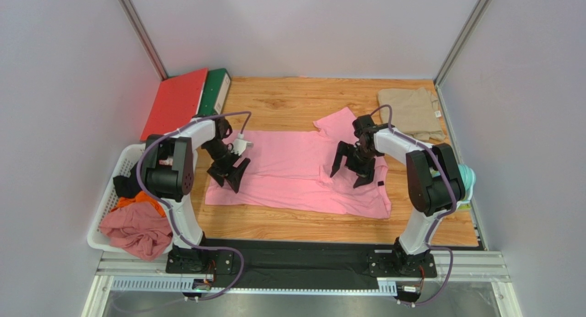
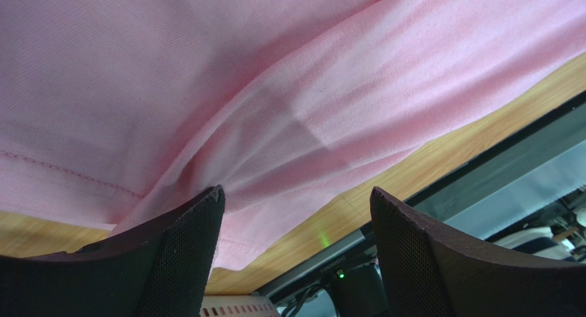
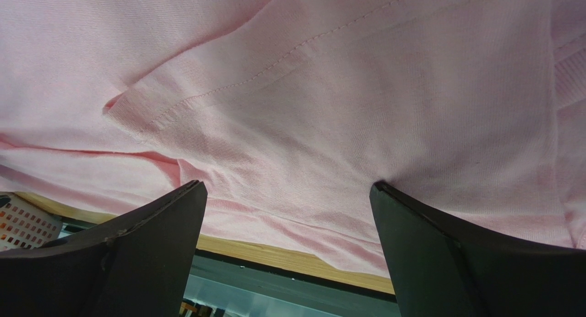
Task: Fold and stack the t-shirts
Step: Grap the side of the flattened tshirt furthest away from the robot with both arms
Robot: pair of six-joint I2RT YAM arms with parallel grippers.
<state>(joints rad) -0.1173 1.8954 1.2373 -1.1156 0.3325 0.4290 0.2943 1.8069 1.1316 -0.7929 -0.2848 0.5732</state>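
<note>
- The pink t-shirt [image 1: 302,169] lay partly folded across the middle of the wooden table [image 1: 289,101], with one sleeve pointing toward the far side.
- The khaki t-shirt [image 1: 410,111] sat folded in the far right corner, well apart from the pink one.
- My left gripper [image 1: 229,178] hung low over the pink shirt's left end with its jaws spread wide and nothing between them. A soft ridge of cloth ran up just beyond my fingertips.
- My right gripper [image 1: 351,171] was low over the shirt's right half, jaws even wider and empty, above a stitched hem and overlapping layers.
- I judged the shirt's near side was already folded over.
- Risk: closing here, I might have pinched only the top layer, so the lower one would have stayed behind and bunched.
- Risk: if one arm had lifted sooner or higher, the fold could have gone crooked or dragged the shirt toward the table's near edge.
- Further out, a white basket [image 1: 104,206] of crumpled clothes stood near left, and red and green folders [image 1: 175,103] lay far left.
</note>
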